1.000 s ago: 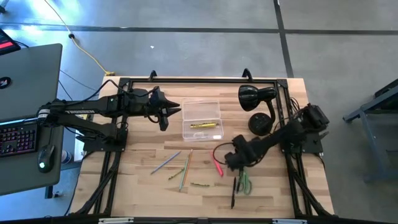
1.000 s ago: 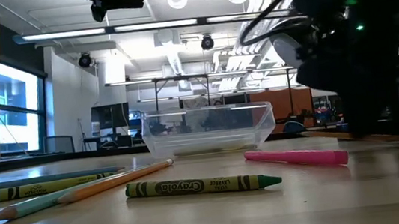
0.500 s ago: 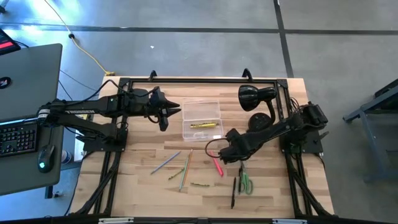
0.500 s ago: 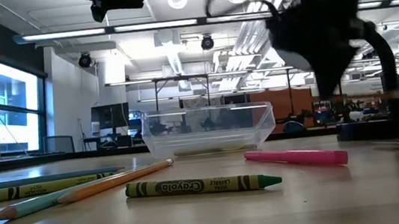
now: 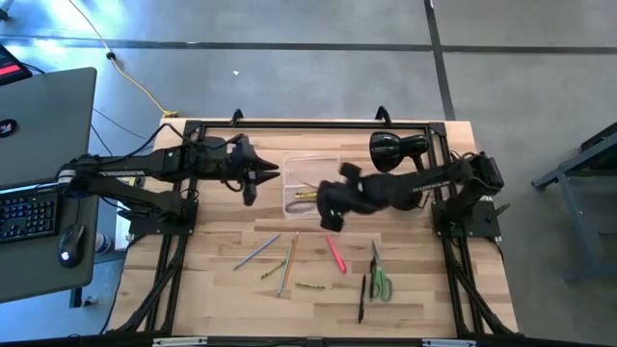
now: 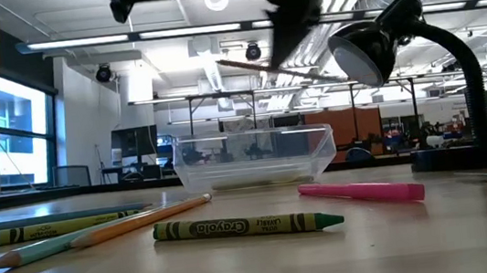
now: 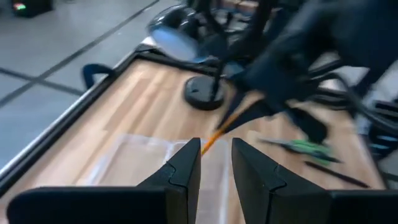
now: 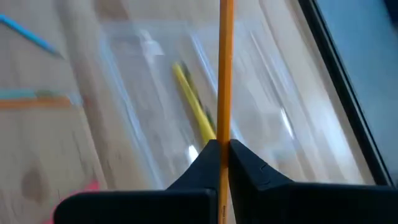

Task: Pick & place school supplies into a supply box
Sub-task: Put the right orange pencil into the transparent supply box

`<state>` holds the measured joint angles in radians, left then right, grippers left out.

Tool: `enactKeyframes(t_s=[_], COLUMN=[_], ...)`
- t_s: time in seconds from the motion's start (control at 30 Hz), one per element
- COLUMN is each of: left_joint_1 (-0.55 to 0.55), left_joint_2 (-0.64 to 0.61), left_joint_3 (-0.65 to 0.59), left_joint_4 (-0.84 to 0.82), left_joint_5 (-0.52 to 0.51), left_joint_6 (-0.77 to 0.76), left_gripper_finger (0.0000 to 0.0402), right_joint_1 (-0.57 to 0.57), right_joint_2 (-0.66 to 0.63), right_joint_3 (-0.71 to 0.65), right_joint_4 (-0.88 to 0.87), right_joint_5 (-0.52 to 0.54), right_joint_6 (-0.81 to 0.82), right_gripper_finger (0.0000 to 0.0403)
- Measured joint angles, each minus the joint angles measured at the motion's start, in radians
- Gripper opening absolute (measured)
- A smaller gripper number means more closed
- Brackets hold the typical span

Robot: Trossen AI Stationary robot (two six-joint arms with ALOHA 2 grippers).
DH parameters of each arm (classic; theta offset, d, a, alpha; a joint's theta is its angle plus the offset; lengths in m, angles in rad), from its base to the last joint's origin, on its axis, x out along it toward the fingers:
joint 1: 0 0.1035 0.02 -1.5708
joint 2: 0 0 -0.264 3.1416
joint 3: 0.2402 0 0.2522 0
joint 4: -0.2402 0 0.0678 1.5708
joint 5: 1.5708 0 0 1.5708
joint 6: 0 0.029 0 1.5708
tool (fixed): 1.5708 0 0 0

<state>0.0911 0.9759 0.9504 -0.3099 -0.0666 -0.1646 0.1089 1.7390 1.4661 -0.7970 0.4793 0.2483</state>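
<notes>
The supply box [image 5: 311, 185], clear plastic, stands on the table's far middle with a yellow pencil [image 8: 193, 106] lying in it. My right gripper [image 5: 325, 210] hovers over the box, shut on an orange pencil [image 8: 226, 74], which also shows in the low view [image 6: 249, 66]. My left gripper [image 5: 272, 174] waits left of the box, above the table, open with nothing between its fingers [image 7: 216, 163]. More school supplies lie on the near table: a pink marker [image 5: 335, 253], green-handled scissors [image 5: 379, 280], a black pen [image 5: 362, 297], a blue pencil [image 5: 255, 253] and a green crayon [image 6: 246, 225]. My right gripper pinches the orange pencil's shaft [image 8: 224, 144] between its two fingers, which lie across it. The fingers slant down from the table's right side. Most of the pencil's length sticks out past the fingers on both sides. It hangs clear above the box, nearly level.
A black desk lamp [image 5: 395, 154] stands at the far right, close behind my right arm, its head [image 6: 362, 49] above table height. A laptop and keyboard [image 5: 39, 164] sit off the table's left edge. Bare wood lies near the front edge.
My right gripper has risen from the near right of the table, beside the scissors and pink marker, and swung toward the far left until it is over the box. Its wrist has rolled. The orange pencil has gone up with it, clear of the table.
</notes>
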Motion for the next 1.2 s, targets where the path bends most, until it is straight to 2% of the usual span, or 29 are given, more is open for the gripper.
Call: enactKeyframes(t_s=[0.1, 0.2, 0.37, 0.57, 0.93, 1.2], left_joint_1=[0.000, 0.000, 0.001, 0.001, 0.000, 0.000], left_joint_2=[-0.044, -0.107, -0.220, -0.262, -0.188, -0.154], left_joint_3=[0.000, 0.000, 0.002, 0.001, 0.001, 0.001], left_joint_4=[-0.016, -0.045, -0.116, -0.156, -0.161, -0.163], left_joint_5=[0.045, 0.048, -0.061, -0.153, -0.177, -0.177], left_joint_6=[-0.005, -0.005, 0.009, 0.013, 0.011, -0.001], left_gripper_finger=[0.0122, 0.0122, 0.0122, 0.0122, 0.0122, 0.0122], right_joint_1=[-0.065, -0.120, -0.176, -0.185, -0.159, -0.144], right_joint_2=[0.000, 0.000, 0.000, 0.000, 0.090, 0.126], right_joint_3=[-0.045, -0.094, -0.190, -0.241, -0.265, -0.265], right_joint_4=[0.203, 0.307, 0.361, 0.443, 0.434, 0.439], right_joint_5=[-0.114, -0.193, -0.260, -0.374, -0.438, -0.426], right_joint_6=[-0.155, -0.188, -0.221, -0.241, -0.286, -0.360], right_gripper_finger=[0.0001, 0.0001, 0.0000, 0.0000, 0.0003, 0.0049])
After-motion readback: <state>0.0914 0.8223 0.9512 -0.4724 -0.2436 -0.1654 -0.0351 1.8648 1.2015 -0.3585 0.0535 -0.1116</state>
